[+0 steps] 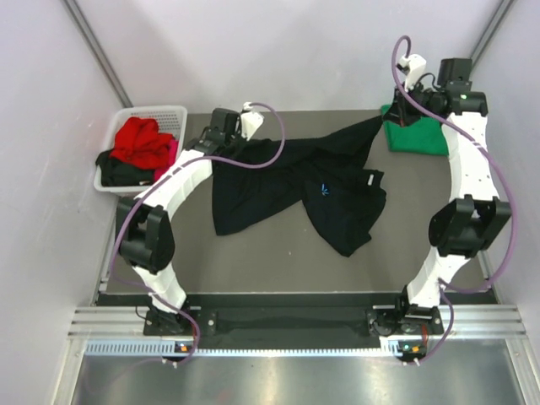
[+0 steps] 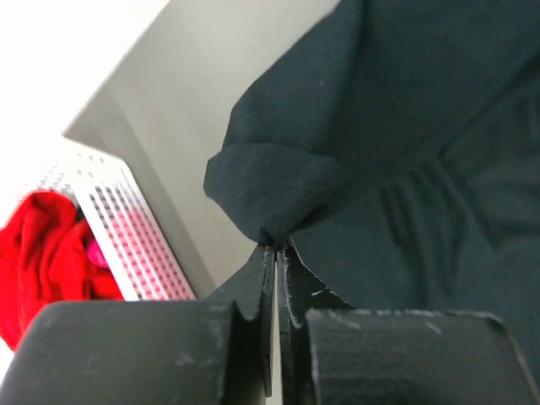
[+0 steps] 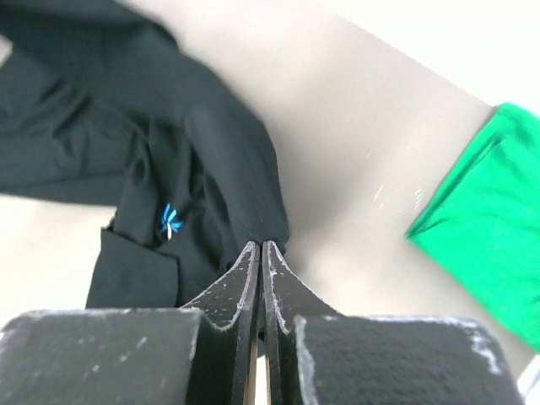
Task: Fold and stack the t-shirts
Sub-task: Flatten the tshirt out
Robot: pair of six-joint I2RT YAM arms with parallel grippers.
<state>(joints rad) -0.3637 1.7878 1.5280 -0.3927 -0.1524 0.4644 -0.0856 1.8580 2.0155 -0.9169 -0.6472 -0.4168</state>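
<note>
1. The black shirt (image 1: 278,181) sprawls across the middle of the table (image 1: 278,261). It is rumpled and unfolded, with creased flaps toward the lower centre of the top view.
2. A small blue mark (image 1: 323,189) shows on its cloth, right of centre.
3. The left gripper (image 2: 276,246) is clenched on a bunched knot of the black shirt at the shirt's upper left corner. The cloth puckers out just above the fingertips.
4. The right gripper (image 3: 261,245) is pinched tight on a dark edge of the same shirt. In the top view this corner tapers to a point at the upper right.
5. The green shirt (image 1: 418,135) lies flat and neatly folded at the upper right of the table, just beside that held corner.
6. The basket (image 1: 164,111) stands at the upper left. It holds a crumpled red shirt (image 1: 142,142), a pink shirt (image 1: 171,152) at the red one's right edge, and a dark shirt (image 1: 118,169) below them.
</note>
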